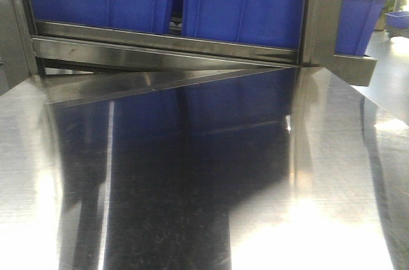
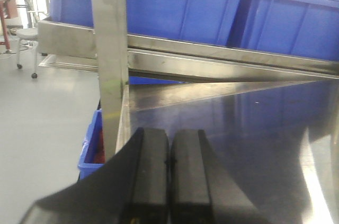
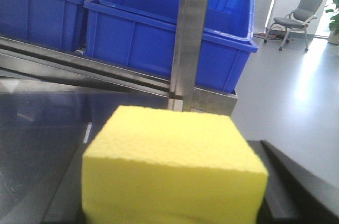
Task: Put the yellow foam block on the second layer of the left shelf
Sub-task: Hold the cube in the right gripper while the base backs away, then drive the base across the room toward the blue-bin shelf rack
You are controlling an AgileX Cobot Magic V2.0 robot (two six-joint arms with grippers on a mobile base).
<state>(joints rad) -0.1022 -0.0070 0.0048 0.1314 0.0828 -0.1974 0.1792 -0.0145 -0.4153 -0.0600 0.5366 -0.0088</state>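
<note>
The yellow foam block (image 3: pixel 169 166) fills the lower middle of the right wrist view. It sits between the black fingers (image 3: pixel 288 187) of my right gripper (image 3: pixel 172 152), which is shut on it, above a shiny steel shelf surface (image 3: pixel 37 128). In the left wrist view my left gripper (image 2: pixel 169 163) is shut with nothing in it, its pads pressed together over the same kind of steel surface (image 2: pixel 254 128), next to an upright post (image 2: pixel 110 65). The front view shows neither gripper nor the block. I cannot tell which layer of the shelf this is.
Blue plastic bins (image 1: pixel 243 8) stand on the sloped steel rail layer (image 1: pixel 166 50) just above the steel surface (image 1: pixel 192 174). An upright post (image 3: pixel 193 33) rises right behind the block. A blue bin (image 2: pixel 91 144) sits lower down, under the steel surface; a chair (image 3: pixel 296 20) stands far right.
</note>
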